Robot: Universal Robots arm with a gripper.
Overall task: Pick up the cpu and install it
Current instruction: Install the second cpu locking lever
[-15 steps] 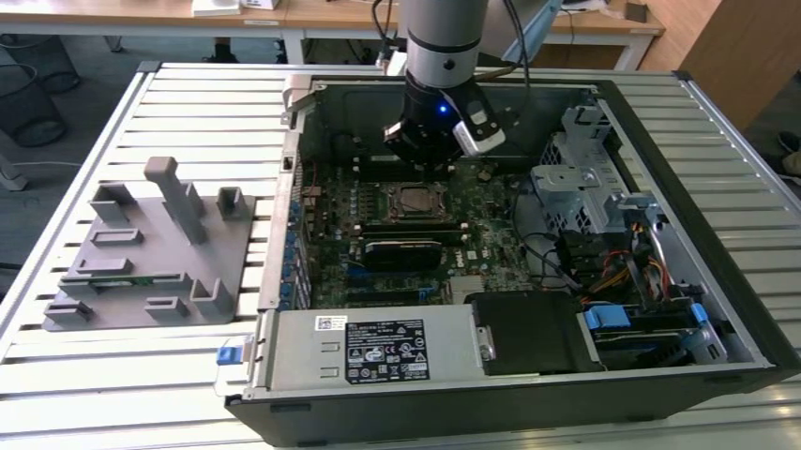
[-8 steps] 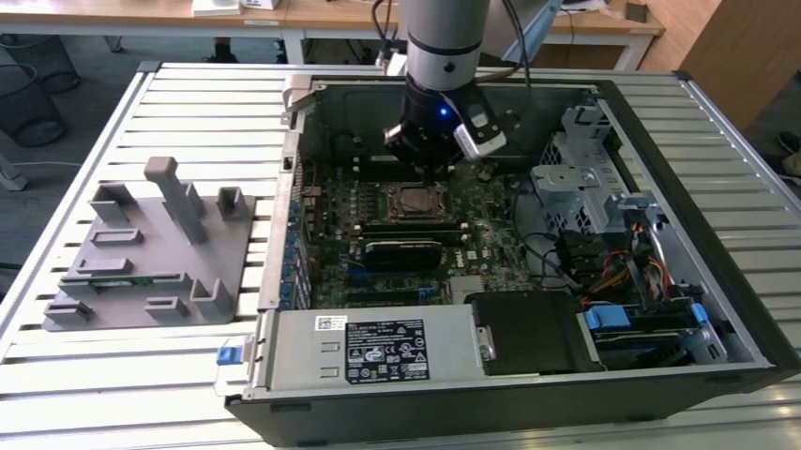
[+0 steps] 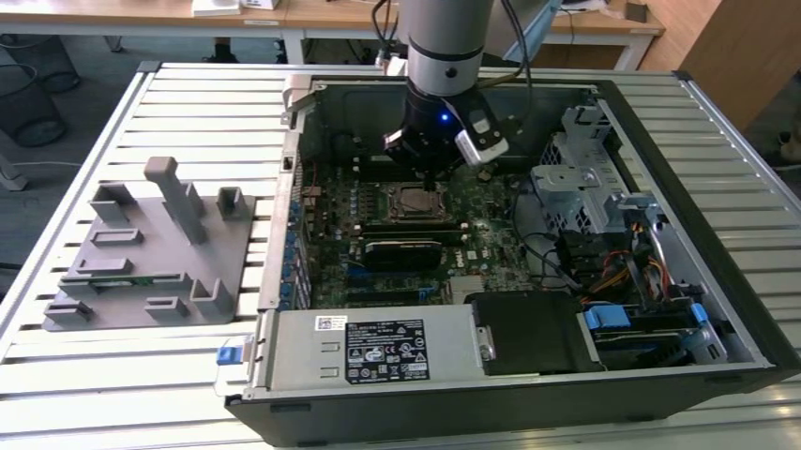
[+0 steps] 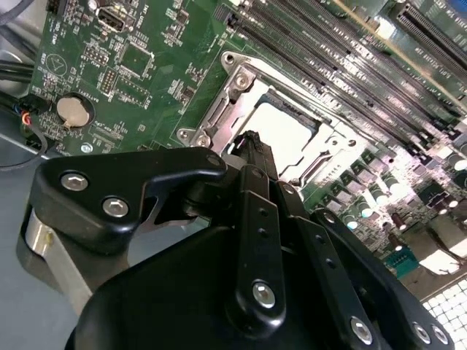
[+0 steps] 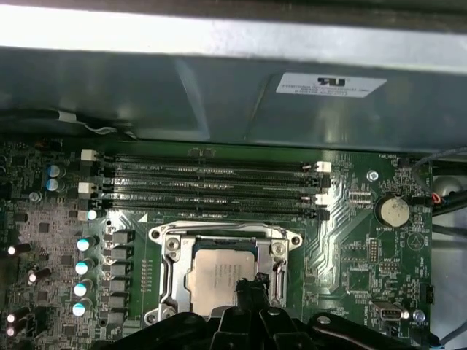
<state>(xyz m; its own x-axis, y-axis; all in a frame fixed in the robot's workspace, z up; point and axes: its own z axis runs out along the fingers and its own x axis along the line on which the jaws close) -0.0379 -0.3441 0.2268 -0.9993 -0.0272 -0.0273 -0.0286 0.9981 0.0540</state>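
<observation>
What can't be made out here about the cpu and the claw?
- Whether the claw touches the cpu: in the second wrist view its tip overlaps the chip's edge, hiding any gap.
- The cpu's near edge: covered by the claw in the first wrist view.
- How the cpu sits in the socket: too small in the exterior view, partly under the claw.

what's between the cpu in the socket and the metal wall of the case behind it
In the first wrist view, four long black memory slots run side by side on the green motherboard between the cpu and the grey case wall.
</observation>
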